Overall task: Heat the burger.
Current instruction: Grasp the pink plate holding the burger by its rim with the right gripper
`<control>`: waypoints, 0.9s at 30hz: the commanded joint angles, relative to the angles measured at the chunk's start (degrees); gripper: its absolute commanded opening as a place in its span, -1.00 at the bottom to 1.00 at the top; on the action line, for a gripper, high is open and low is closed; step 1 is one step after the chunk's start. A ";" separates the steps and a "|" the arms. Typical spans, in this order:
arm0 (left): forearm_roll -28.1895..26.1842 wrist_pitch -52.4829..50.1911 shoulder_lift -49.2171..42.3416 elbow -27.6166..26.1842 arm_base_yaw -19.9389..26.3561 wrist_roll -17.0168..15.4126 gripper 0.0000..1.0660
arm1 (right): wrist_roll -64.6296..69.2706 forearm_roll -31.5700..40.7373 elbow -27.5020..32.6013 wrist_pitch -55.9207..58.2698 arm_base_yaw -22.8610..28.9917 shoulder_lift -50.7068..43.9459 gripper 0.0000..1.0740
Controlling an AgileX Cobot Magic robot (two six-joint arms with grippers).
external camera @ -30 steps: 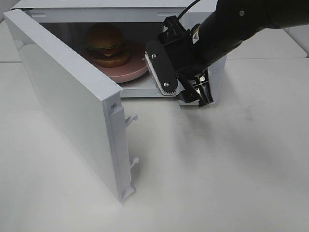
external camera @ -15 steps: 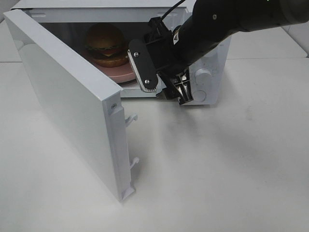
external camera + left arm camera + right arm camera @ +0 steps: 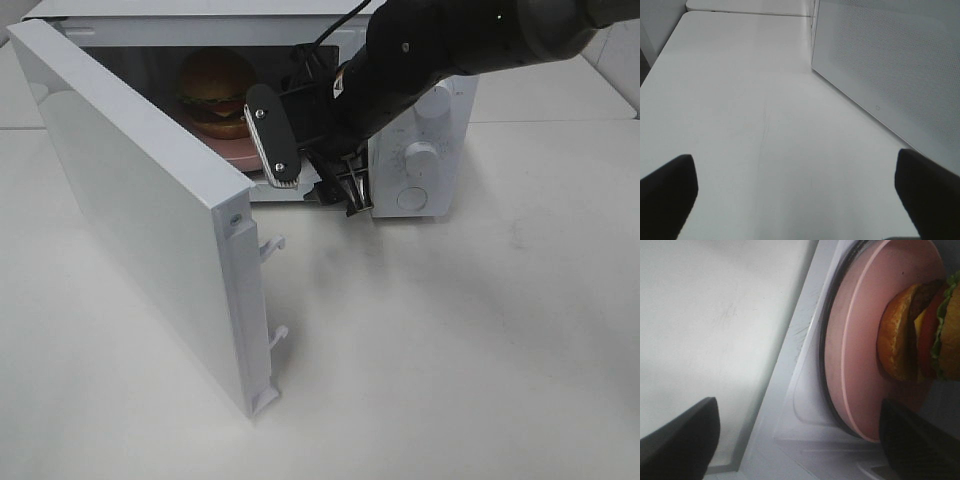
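The burger [image 3: 215, 92] sits on a pink plate [image 3: 243, 150] inside the open white microwave [image 3: 420, 120]. In the right wrist view the burger [image 3: 920, 335] and pink plate [image 3: 855, 340] lie close ahead on the turntable. My right gripper [image 3: 312, 165] hovers open at the front of the microwave's opening, just right of the plate, with nothing between its fingers [image 3: 680, 440]. My left gripper [image 3: 797, 200] is open over bare table beside a white perforated panel [image 3: 890, 65]. It does not show in the exterior high view.
The microwave door [image 3: 140, 190] swings wide open toward the front left, its latch hooks [image 3: 272, 245] pointing right. Two dials [image 3: 420, 155] sit on the control panel at the right. White table [image 3: 450, 350] spreads in front.
My right arm has swept left across the microwave's front, uncovering the dials, and its gripper now sits at the opening near the plate. The burger and door have not moved.
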 commanded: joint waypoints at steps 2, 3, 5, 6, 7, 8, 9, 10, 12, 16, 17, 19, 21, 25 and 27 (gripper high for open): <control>-0.52 -0.80 -0.86 0.17 0.06 0.00 0.88 | 1.55 -0.06 -2.35 -0.29 0.17 1.66 0.57; -0.52 -0.80 -0.86 0.17 0.06 0.00 0.88 | 1.66 -0.06 -2.69 -0.29 0.17 1.89 0.57; -0.52 -0.80 -0.86 0.17 0.06 0.00 0.88 | 1.95 -0.06 -3.61 -0.17 0.17 2.69 0.56; -0.52 -0.80 -0.86 0.17 0.06 0.00 0.88 | 2.12 -0.06 -4.47 -0.23 0.17 3.55 0.55; -0.52 -0.80 -0.86 0.17 0.06 0.00 0.88 | 2.18 -0.06 -4.70 -0.17 0.17 3.90 0.55; -0.52 -0.80 -0.86 0.17 0.06 0.00 0.88 | 2.18 -0.06 -4.70 -0.17 0.17 3.90 0.55; -0.52 -0.80 -0.86 0.17 0.06 0.00 0.88 | 2.23 -0.06 -5.27 -0.46 0.17 4.70 0.55; -0.52 -0.80 -0.86 0.17 0.06 0.00 0.88 | 2.23 -0.06 -5.27 -0.46 0.17 4.70 0.55; -0.52 -0.80 -0.86 0.17 0.06 0.00 0.88 | 2.29 -0.06 -5.79 -0.69 0.17 5.73 0.54; -0.52 -0.80 -0.86 0.17 0.06 0.00 0.88 | 2.41 -0.06 -7.33 -0.46 0.17 7.10 0.54; -0.52 -0.80 -0.86 0.17 0.06 0.00 0.88 | 2.52 -0.06 -7.79 -0.34 0.17 7.62 0.54; -0.52 -0.80 -0.86 0.17 0.06 0.00 0.88 | 3.27 -0.06 -9.00 -0.06 0.17 8.48 0.54; -0.52 -0.80 -0.86 0.17 0.06 0.00 0.88 | 3.84 -0.06 -10.31 0.23 0.17 9.40 0.54; -0.46 -0.80 -0.86 0.17 0.06 0.00 0.88 | 3.84 -0.06 -11.97 0.92 0.17 10.54 0.54; -0.46 -0.80 -0.86 0.17 0.06 0.00 0.88 | 3.84 0.29 -13.52 2.01 0.00 11.80 0.54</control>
